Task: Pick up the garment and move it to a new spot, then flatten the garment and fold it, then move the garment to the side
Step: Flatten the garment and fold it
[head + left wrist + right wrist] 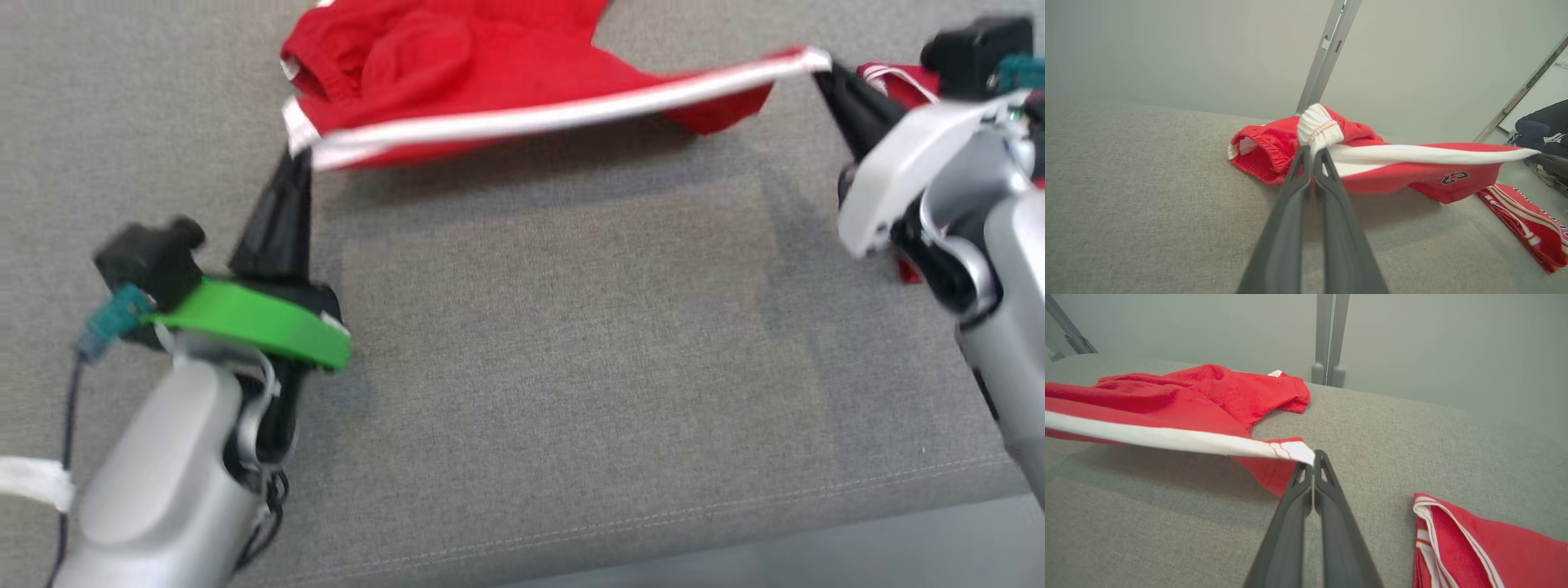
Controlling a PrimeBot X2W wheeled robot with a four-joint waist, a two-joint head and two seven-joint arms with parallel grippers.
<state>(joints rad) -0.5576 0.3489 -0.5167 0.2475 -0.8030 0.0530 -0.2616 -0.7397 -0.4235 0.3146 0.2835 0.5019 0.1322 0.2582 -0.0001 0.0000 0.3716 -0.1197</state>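
Note:
A pair of red shorts with a white side stripe (490, 73) hangs stretched above the grey cushion, its far part resting on the fabric. My left gripper (300, 155) is shut on the white-striped corner at the left end; the left wrist view has that bunched corner (1319, 128) pinched at the fingertips. My right gripper (820, 69) is shut on the opposite end of the stripe, seen pinched at its tip (1300, 451) in the right wrist view. The stripe runs taut between both grippers.
The grey cushioned surface (555, 343) has a stitched front edge (653, 523). A second red garment with white stripes lies folded at the right (1486, 547), partly behind my right arm (906, 77). A metal post (1329, 339) stands behind the surface.

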